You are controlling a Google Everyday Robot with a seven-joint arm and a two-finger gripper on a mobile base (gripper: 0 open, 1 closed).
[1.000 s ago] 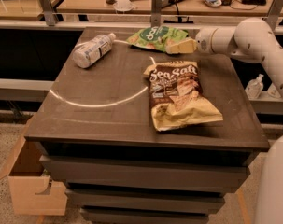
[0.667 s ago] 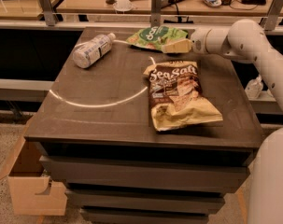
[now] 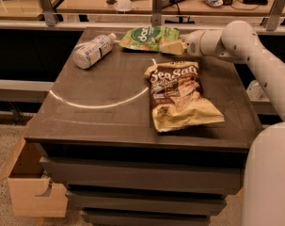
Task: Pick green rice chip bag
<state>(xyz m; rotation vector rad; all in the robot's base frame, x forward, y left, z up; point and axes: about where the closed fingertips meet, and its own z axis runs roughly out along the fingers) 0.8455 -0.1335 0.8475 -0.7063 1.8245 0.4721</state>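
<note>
Your tool [image 3: 173, 46] is sitting at the right edge of the green rice chip bag [image 3: 146, 36] on the surface [image 3: 109, 112]. I cannot tell whether it's apart or clamped, so be confirming before lifting.

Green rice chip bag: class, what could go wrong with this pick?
The green rice chip bag lies flat at the far edge of the table; the gripper, low at its right end, might push it off rather than lift it. The Sea Salt bag lies close beside the gripper and could be nudged.
</note>
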